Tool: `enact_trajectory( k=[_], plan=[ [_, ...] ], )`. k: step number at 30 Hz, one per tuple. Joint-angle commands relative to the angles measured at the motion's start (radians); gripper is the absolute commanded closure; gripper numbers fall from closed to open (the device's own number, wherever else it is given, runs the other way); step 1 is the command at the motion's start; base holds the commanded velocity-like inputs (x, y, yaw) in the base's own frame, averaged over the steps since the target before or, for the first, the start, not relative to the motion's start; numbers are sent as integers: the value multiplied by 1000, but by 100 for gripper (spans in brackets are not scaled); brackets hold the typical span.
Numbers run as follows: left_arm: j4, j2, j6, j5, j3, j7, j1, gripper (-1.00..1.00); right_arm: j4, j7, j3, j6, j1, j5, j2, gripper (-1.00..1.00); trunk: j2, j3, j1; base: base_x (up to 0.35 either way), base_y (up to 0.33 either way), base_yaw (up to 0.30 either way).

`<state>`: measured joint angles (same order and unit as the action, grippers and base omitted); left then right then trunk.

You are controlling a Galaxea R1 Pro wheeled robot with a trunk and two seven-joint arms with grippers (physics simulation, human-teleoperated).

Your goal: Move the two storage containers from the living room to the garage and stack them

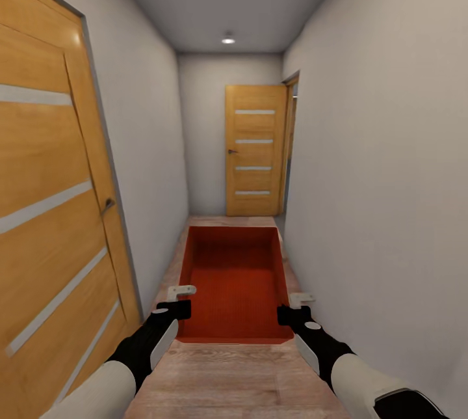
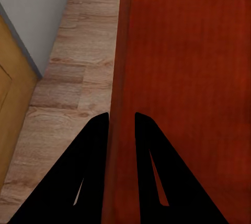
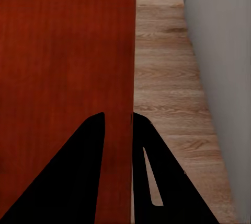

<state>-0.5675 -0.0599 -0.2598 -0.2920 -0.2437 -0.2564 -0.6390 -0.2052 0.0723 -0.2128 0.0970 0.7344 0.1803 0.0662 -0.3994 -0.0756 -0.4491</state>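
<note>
Head view: L gripper (image 1: 180, 310) + R gripper (image 1: 290, 313) each clamped on side wall of orange-red container (image 1: 235, 282); wall between fingers, over wood floor (image 1: 227, 380).

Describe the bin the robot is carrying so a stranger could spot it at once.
Look down the narrow hallway with wood doors and a plank floor. In the middle, held out ahead of the robot, is the bin, its side walls pinched by the left tool and right tool. It is the only orange-red thing there: open-topped, rectangular, empty.
</note>
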Motion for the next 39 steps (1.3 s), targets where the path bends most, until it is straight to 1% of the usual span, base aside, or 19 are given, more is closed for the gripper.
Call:
enact_trajectory(
  k=[1,23,39],
  plan=[
    [-3,2,-3,-50,80,-11,-1,100,-2,-3,13,3,0,12,0,100,-1,0,-1,323,0,-4],
    [-2,2,-3,-50,80,-11,-1,100,-2,-2,13,4,0,11,-2,100,-1,0,-1,323,3,0],
    [-2,1,-3,-50,79,0,-1,100,-2,-2,13,4,0,11,-2,100,-1,0,-1,323,127,0]
  ],
)
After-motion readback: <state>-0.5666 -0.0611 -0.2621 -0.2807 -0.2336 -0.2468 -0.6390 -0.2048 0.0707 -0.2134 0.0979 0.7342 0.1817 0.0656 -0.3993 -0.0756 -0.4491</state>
